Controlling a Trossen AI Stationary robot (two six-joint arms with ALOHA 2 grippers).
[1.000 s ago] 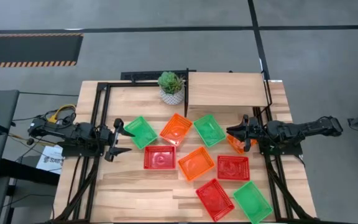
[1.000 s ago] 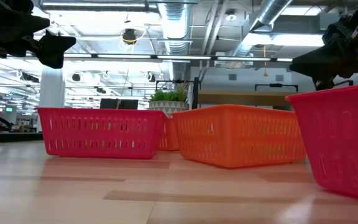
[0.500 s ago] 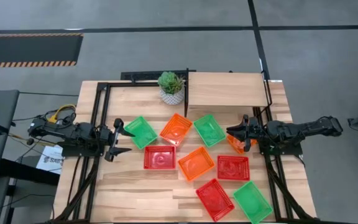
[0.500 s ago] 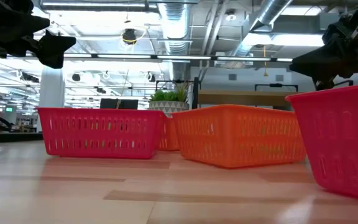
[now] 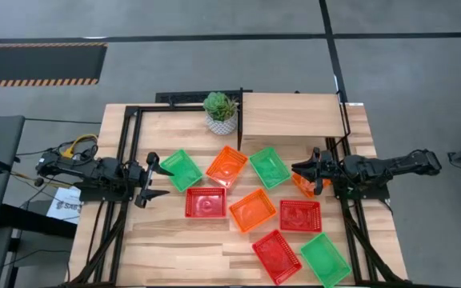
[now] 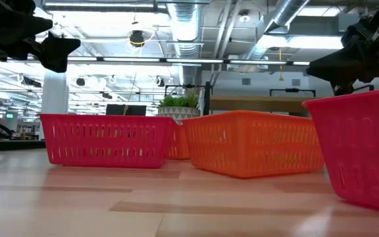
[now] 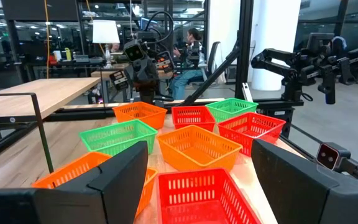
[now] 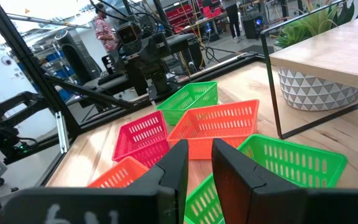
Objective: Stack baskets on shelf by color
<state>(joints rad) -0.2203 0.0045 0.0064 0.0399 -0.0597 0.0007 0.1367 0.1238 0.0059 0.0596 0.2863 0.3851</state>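
High view: nine shallow mesh plastic baskets (image 5: pixel 253 210), red, orange and green, lie scattered on the plank table (image 5: pixel 174 256), none on the bare wooden shelf (image 5: pixel 292 115) with its thin black frame. The right gripper (image 5: pixel 301 174) hangs over an orange basket (image 5: pixel 305 185), fingers narrowly apart; whether it grips is unclear. The left gripper (image 5: pixel 155 181) gapes wide, empty, beside a green basket (image 5: pixel 182 170).

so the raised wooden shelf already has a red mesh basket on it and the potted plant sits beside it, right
Not quite: the high view shows the light wooden raised shelf bare, with no basket on it. The green potted plant in its white pot does sit beside it.
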